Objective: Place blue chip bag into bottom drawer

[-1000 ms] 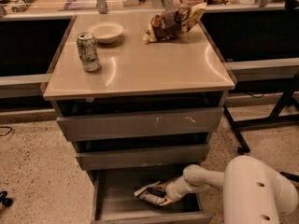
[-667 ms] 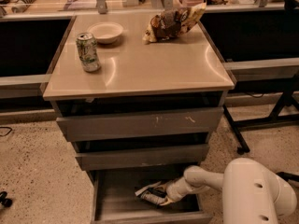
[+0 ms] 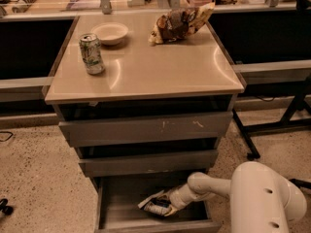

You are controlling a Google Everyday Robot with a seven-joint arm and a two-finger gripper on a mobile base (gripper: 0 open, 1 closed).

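The bottom drawer [image 3: 116,203] is pulled open below two shallower grey drawers. The blue chip bag [image 3: 156,206], dark blue with white patches, sits inside it near the middle. My gripper [image 3: 167,203] reaches into the drawer from the right, at the end of my white arm [image 3: 214,186], and is at the bag, touching it.
On the tan cabinet top [image 3: 155,67] stand a green soda can [image 3: 91,53], a white bowl [image 3: 110,32] and a brown-and-yellow snack bag [image 3: 177,22]. My white arm base [image 3: 267,198] fills the lower right. Black table legs [image 3: 291,115] stand at the right.
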